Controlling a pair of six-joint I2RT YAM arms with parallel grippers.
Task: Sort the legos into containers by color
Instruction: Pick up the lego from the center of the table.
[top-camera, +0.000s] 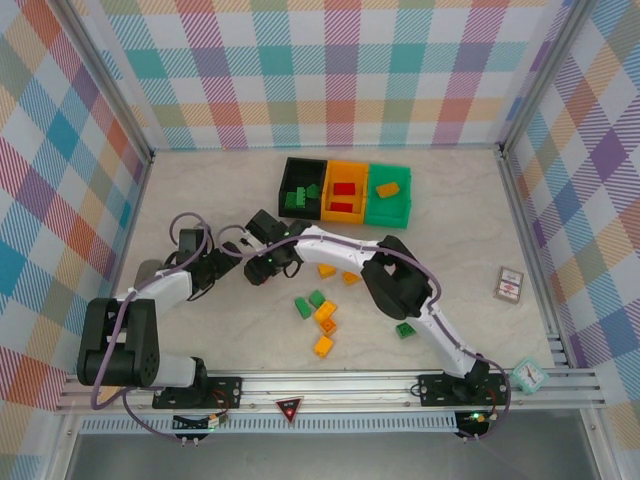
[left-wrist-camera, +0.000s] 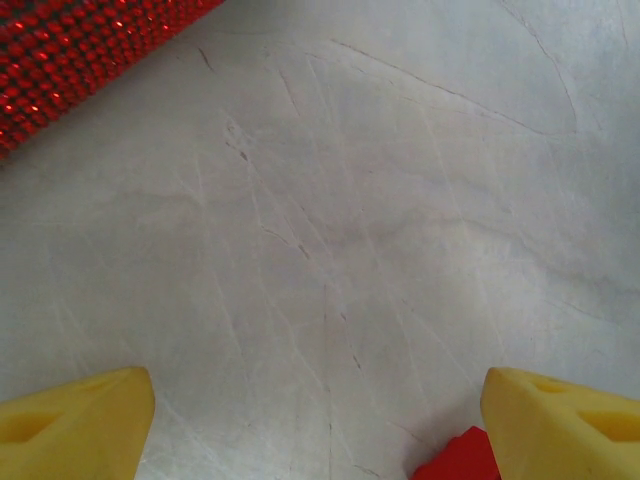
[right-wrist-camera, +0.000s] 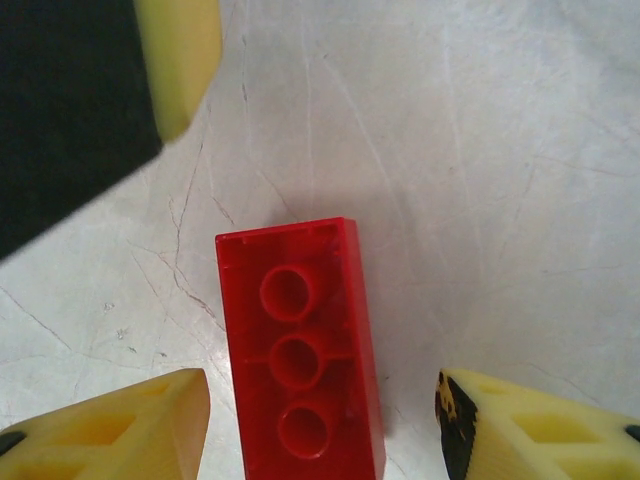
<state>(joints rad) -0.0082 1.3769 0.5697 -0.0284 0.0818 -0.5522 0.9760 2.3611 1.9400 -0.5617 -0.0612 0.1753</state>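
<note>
**Handling.** The red lego (right-wrist-camera: 300, 350) is judged to be light, rigid and hollow. It should not deform or break under a firm pinch. Its walls look glossy, so an off-centre or skewed pinch may let it twist or slide out. The recommended hold is across the two long side walls at about mid-length, with the fingers square to those walls.

**Position of the lego.** It lies flat on the tabletop (right-wrist-camera: 480, 150) with the hollow underside and its three tubes facing up. In the top view, the orange container (top-camera: 345, 164) already holds red pieces and stands close to the working area. This suggests it is the destination.

**Relation to the fingers.** The right gripper (right-wrist-camera: 320, 385) is over the lego, with its fingers (right-wrist-camera: 130, 425) spread to either side of the long walls. Bare tabletop shows on both sides, so nothing is pinched. The gap on the left is narrower than the gap on the right, so the lego sits slightly off-centre. Its long axis is slightly tilted relative to the fingers.

**Left gripper.** The left gripper (left-wrist-camera: 318, 390) hovers over bare tabletop with its fingers wide apart and holds nothing. A red corner (left-wrist-camera: 462, 458) shows just beside one finger. It cannot be told whether this is the same lego.
</note>
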